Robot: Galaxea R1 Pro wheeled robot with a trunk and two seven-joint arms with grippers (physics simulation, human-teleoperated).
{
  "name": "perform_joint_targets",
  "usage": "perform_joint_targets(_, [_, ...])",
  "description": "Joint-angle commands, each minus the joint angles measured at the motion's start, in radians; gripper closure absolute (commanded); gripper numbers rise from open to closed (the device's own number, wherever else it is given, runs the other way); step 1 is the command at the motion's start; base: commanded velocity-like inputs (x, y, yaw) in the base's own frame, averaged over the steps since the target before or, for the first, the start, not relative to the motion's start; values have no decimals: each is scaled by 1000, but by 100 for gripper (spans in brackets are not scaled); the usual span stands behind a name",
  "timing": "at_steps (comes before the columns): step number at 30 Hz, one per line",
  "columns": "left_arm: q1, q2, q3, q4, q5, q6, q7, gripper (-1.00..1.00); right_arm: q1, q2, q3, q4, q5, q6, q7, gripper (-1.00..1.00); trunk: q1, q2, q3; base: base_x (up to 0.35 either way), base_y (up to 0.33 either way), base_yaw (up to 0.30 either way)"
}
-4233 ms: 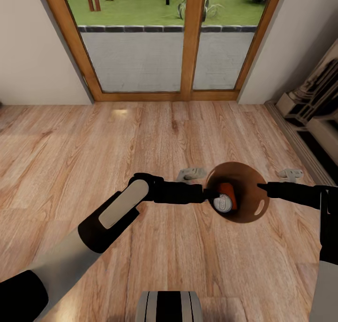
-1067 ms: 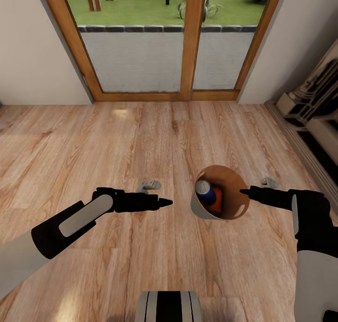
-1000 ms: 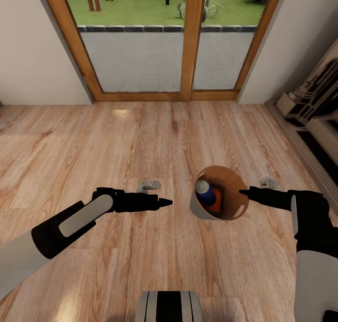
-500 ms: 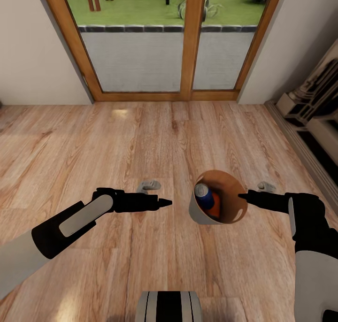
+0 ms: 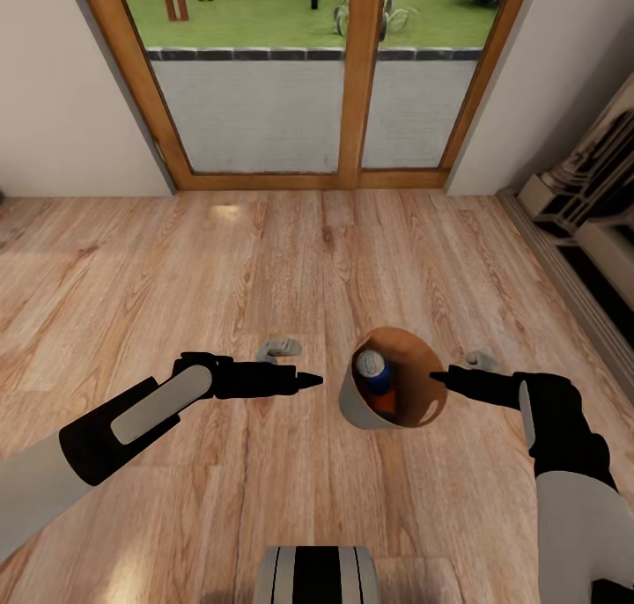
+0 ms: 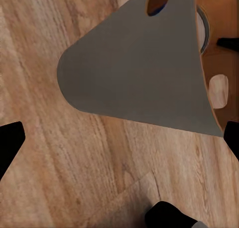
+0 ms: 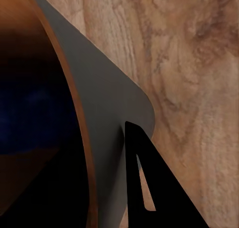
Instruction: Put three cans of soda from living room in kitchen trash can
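The coppery tash can [image 5: 412,371] hangs tilted just above the wood floor, its mouth turned toward me. Inside it a blue can of soda [image 5: 372,368] lies on an orange one [image 5: 385,402]. My right gripper [image 5: 436,376] is shut on the bin's right rim; in the right wrist view one finger [image 7: 149,188] presses the grey outer wall [image 7: 107,103]. My left gripper [image 5: 308,379] hovers a short way left of the bin, open and empty. In the left wrist view its fingertips [image 6: 10,143] stand wide apart before the bin's grey side [image 6: 139,68].
Wood-framed glass doors [image 5: 264,76] close off the far wall, with grass outside. A pale cabinet base [image 5: 590,208] lines the right edge. Wood floor [image 5: 176,269] stretches between me and the doors. My own base [image 5: 317,578] shows at the lower edge.
Four seconds ago my left gripper was at the bin's left rim; it has since pulled back left, empty. In the last second my right gripper has carried the bin leftward.
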Motion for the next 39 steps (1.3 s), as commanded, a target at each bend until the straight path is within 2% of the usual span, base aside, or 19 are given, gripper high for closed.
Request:
perform_joint_targets(1, [0,0,0,0,0,0,0,-100,0,1,-1,2,-27,11,4,100,0,0,0,0,0,0])
perform_joint_targets(11, [0,-1,0,0,0,0,0,-100,0,2,-4,7,-27,5,4,100,0,0,0,0,0,0])
perform_joint_targets(12, [0,-1,0,0,0,0,0,-100,0,2,-4,7,-27,5,4,-100,0,0,0,0,0,0])
perform_joint_targets(39, [1,-1,0,0,1,0,0,-100,0,1,3,-15,-21,3,2,-100,0,0,0,0,0,0])
